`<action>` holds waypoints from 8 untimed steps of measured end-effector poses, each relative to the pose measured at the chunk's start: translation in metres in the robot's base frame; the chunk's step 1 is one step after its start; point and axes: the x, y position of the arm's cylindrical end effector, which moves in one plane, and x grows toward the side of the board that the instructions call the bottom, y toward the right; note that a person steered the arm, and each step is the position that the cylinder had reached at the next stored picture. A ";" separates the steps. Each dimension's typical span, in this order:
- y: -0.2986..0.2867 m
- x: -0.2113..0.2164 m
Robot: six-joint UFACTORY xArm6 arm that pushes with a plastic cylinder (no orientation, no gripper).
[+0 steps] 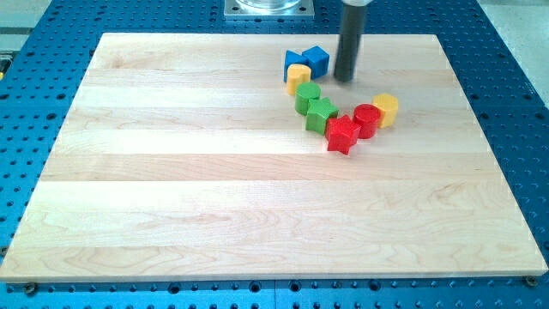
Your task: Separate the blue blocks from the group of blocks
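Two blue blocks sit near the view's top centre: a blue cube (316,59) and a second blue block (294,61) touching its left side, shape unclear. A yellow heart (298,78) touches them from below. Below that run a green cylinder (308,97), a green star (321,113), a red star (342,134), a red cylinder (367,119) and a yellow block (386,109), forming a curved chain. My tip (344,80) stands just right of the blue cube, up and to the right of the green cylinder, a small gap away from both.
The blocks lie on a pale wooden board (171,189) set on a blue perforated table (515,103). A metal base plate (268,8) shows at the view's top edge.
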 end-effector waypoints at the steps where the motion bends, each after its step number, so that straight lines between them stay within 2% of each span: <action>1: 0.009 -0.014; 4: -0.136 0.007; 5: -0.145 0.007; 6: -0.129 0.016; 7: -0.090 0.042; 8: -0.035 0.048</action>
